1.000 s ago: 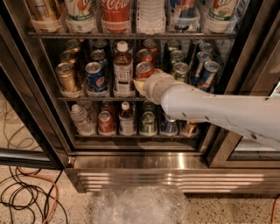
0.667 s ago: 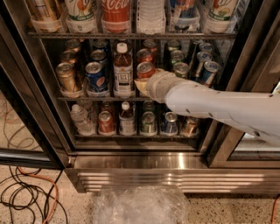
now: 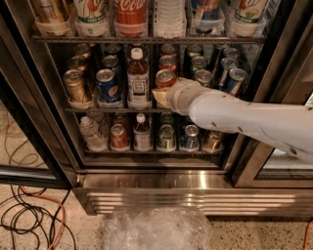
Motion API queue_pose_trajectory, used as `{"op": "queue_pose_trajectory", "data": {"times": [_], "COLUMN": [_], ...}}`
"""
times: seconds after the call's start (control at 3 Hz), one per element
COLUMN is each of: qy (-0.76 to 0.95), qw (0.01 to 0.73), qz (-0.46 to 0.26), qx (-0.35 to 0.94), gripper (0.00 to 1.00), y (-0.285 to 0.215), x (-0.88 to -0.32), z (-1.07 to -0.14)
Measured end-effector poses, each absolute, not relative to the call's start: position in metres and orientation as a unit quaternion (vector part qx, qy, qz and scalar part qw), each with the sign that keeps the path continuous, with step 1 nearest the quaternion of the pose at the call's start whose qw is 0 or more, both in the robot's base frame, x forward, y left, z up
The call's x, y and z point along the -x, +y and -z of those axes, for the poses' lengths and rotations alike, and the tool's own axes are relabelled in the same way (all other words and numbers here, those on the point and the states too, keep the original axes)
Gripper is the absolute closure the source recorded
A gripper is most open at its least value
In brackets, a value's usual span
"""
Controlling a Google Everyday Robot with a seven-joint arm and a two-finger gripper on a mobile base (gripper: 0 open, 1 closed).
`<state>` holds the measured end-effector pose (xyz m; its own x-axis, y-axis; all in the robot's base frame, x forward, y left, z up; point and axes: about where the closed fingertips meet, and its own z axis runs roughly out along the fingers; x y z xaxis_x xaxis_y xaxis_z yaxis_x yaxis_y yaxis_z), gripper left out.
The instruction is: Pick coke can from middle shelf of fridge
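Gripper (image 3: 161, 94) held against front coke can (image 3: 165, 77), middle shelf (image 3: 93, 110), right of bottle (image 3: 138, 78). Position hardly changed over last second; can not lifted. Gripper is shut.

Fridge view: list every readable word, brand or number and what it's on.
"Coca": big red-labelled bottle, top rack.
"pepsi", faint: blue can, middle shelf.
Label on the tea bottle, other cans: too blurred.
Lettering on the coke can: unreadable; the gripper sits at its front.
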<state>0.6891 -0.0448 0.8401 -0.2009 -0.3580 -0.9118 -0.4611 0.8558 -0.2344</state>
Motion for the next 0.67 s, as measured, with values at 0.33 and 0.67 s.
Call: {"op": "queue_pose_trajectory", "data": {"times": [0.33, 0.67], "qy": [0.768, 0.740], "qw": [0.583, 0.604], "qz": [-0.063, -0.071], "qx": [0.258, 0.288], "gripper": [1.00, 1.00], "y": [-0.037, -0.019], "x": [-0.691, -0.701], "z": [-0.868, -0.935]}}
